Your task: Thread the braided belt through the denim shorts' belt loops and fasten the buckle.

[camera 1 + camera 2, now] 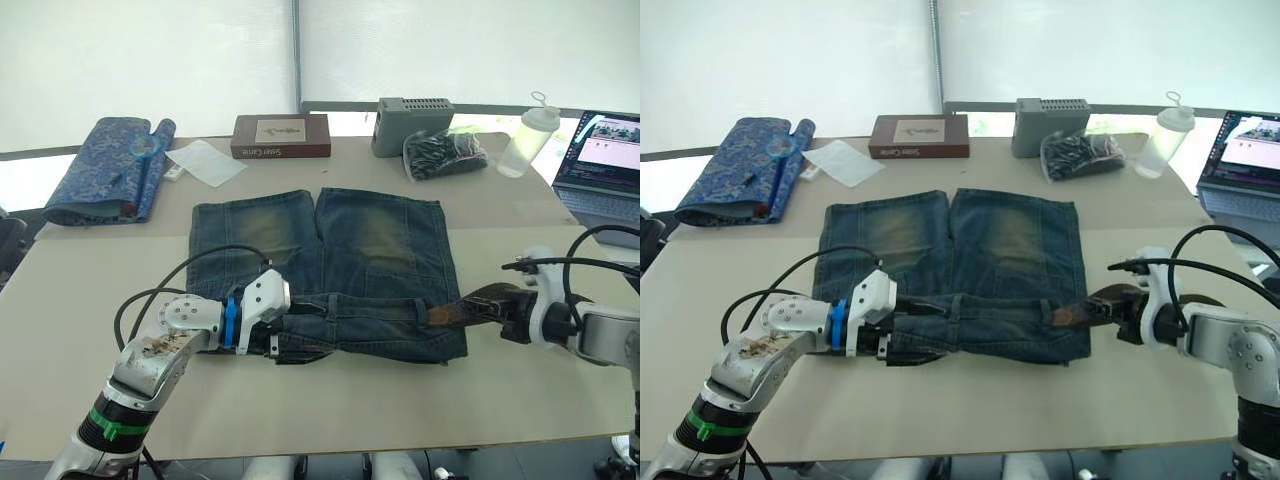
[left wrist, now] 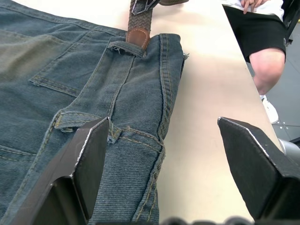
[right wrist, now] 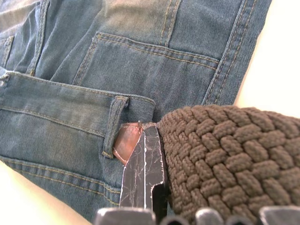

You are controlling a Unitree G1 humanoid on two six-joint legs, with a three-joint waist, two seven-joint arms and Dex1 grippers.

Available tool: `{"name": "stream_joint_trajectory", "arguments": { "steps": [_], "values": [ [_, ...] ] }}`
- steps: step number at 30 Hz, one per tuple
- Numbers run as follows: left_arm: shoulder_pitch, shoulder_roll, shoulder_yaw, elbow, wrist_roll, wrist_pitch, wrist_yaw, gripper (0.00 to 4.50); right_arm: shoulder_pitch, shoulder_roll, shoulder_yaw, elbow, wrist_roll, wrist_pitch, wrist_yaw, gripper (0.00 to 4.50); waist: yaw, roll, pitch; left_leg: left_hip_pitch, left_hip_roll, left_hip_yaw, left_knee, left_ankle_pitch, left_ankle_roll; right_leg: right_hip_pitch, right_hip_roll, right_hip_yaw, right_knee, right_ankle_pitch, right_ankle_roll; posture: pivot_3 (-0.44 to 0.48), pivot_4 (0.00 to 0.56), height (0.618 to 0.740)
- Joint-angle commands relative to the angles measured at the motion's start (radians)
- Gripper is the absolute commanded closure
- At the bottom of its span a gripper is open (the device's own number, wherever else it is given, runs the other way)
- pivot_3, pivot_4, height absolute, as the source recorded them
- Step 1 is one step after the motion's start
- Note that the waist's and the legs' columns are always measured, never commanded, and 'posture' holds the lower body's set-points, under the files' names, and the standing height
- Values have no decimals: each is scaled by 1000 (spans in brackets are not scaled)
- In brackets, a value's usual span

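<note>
both tools at shorts' [image 1: 330, 270] waistband ends: left [image 1: 279, 330] apart, right [image 1: 507, 312] clamped on belt [image 1: 470, 303].

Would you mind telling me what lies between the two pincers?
The denim shorts' waistband spans from left pincer to right pincer, seen in both eye views.

Head stereo pair: looked forward and down over table [image 1: 330, 400], both shared whole tabletop | left wrist: close along denim shorts [image 2: 70, 93] waistband | right wrist: very close on braided belt [image 3: 225, 150], same shorts.
</note>
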Motion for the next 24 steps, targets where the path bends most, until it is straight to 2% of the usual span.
{"name": "stream_joint_trajectory", "arguments": {
  "steps": [1,10,15,21,24],
  "values": [
    [7,-7,-1,-22,-14,-31,10,612,-30,15,29,8,-20,-14,-11,4500,0,0,0,0,0,0,0,0,0,0,0,0,0,0,0,0,150,740],
    [10,-26,-9,-10,-15,-36,34,612,-70,41,51,32,-43,-24,3,4500,2,0,0,0,0,0,0,0,0,0,0,0,0,0,0,0,150,740],
    [-1,-50,4,11,-36,-12,56,612,-77,106,92,4,-43,-12,-23,4500,-1,0,0,0,0,0,0,0,0,0,0,0,0,0,0,0,150,740],
    [-1,-95,29,23,-109,75,113,612,-75,174,107,7,-52,-16,-49,4500,-1,0,0,0,0,0,0,0,0,0,0,0,0,0,0,0,150,740],
    [-10,-133,39,42,-173,172,156,612,-70,222,88,26,-57,-10,-79,4500,-1,0,0,0,0,0,0,0,0,0,1,0,1,0,0,0,150,740]
  ]
}}
